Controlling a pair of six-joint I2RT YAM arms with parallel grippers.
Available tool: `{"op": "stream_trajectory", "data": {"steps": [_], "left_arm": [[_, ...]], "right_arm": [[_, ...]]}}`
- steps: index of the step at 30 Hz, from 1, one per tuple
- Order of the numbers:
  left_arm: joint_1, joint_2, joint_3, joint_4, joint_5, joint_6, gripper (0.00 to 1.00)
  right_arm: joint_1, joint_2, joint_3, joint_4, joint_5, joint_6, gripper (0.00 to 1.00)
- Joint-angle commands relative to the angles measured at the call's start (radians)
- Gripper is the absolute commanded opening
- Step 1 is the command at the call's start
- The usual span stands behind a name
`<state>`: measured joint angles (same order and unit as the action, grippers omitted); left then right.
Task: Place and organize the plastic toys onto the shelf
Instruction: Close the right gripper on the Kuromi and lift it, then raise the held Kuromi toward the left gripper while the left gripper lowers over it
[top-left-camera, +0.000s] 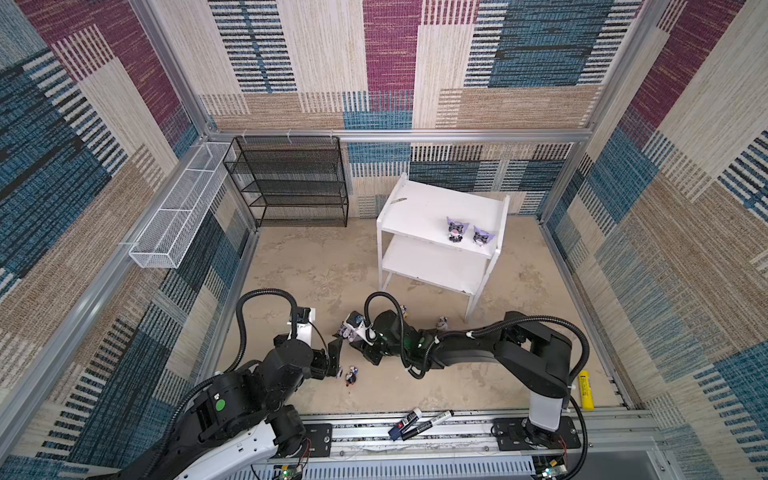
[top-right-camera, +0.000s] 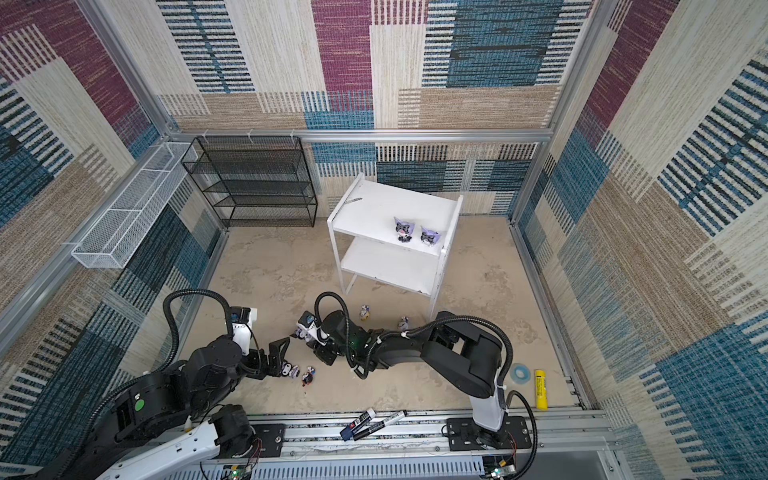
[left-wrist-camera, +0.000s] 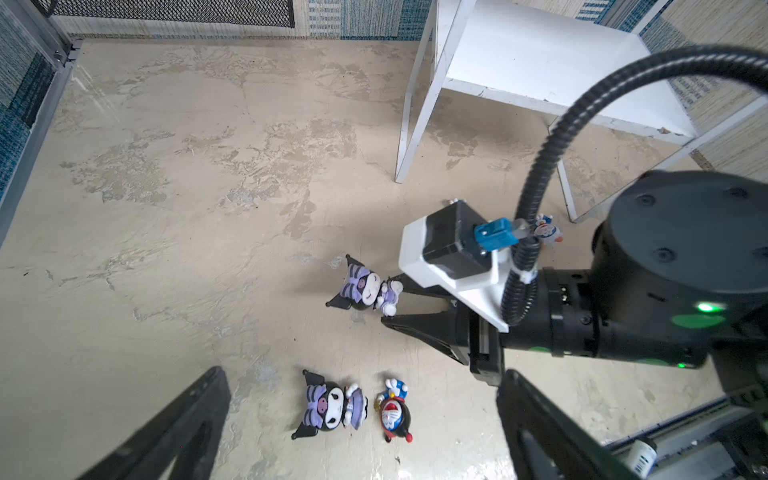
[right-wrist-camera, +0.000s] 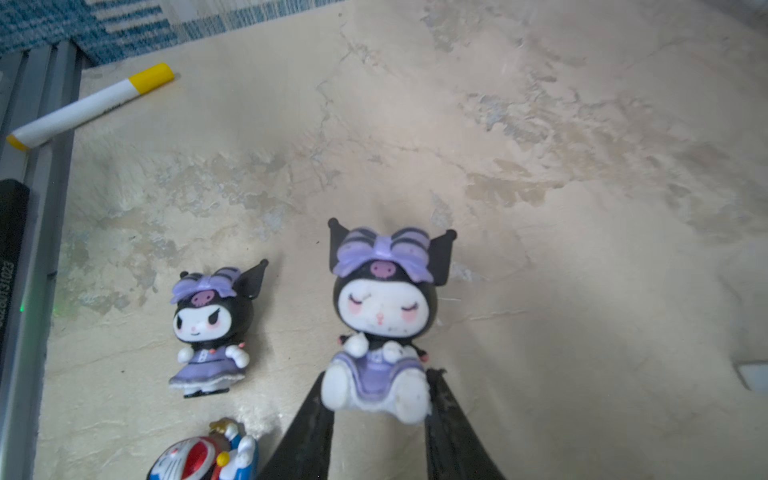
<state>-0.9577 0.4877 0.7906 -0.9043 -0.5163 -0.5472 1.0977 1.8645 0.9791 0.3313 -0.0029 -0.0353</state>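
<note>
My right gripper (right-wrist-camera: 377, 380) is shut on the skirt and legs of a plastic toy (right-wrist-camera: 384, 303) with a black hood, a lilac bow and closed eyes, low over the floor (top-left-camera: 345, 330). A second hooded toy (right-wrist-camera: 212, 324) and a blue-and-red toy (right-wrist-camera: 199, 457) lie beside it. My left gripper (left-wrist-camera: 363, 451) hangs open above those two toys (left-wrist-camera: 332, 407) (left-wrist-camera: 395, 413), touching neither. The white shelf (top-left-camera: 432, 203) carries two lilac-hooded toys (top-left-camera: 457, 227) (top-left-camera: 482, 236) on its top board. Two small toys (top-right-camera: 364, 311) (top-right-camera: 404, 322) stand on the floor near the shelf's legs.
A black wire rack (top-left-camera: 291, 183) and a long white wire basket (top-left-camera: 178, 212) line the back left. Marker pens (top-left-camera: 419, 422) lie on the front rail. A yellow tube (top-left-camera: 585, 390) and a blue tape roll (top-right-camera: 519, 372) sit at the right.
</note>
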Motion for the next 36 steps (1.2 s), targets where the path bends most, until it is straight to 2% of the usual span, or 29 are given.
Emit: {"op": "stream_trajectory", "data": {"steps": [1, 5, 12, 17, 26, 36], "left_arm": [[0.0, 0.014, -0.002, 0.033, 0.002, -0.033, 0.99], [0.001, 0.055, 0.006, 0.074, 0.029, -0.094, 0.96], [0.022, 0.167, 0.073, 0.089, 0.112, -0.291, 0.91], [0.071, 0.182, 0.09, 0.138, 0.244, -0.355, 0.9], [0.144, 0.246, 0.117, 0.211, 0.459, -0.41, 0.85], [0.154, 0.37, 0.194, 0.15, 0.48, -0.421, 0.68]], "right_arm": [[0.023, -0.061, -0.04, 0.122, 0.156, 0.041, 0.29], [0.077, -0.12, -0.096, 0.19, 0.325, 0.038, 0.3], [0.175, -0.171, -0.189, 0.333, 0.583, 0.024, 0.29], [0.229, -0.193, -0.235, 0.406, 0.716, 0.012, 0.29], [0.274, -0.192, -0.269, 0.5, 0.794, -0.049, 0.28], [0.302, -0.17, -0.283, 0.575, 0.851, -0.119, 0.28]]}}
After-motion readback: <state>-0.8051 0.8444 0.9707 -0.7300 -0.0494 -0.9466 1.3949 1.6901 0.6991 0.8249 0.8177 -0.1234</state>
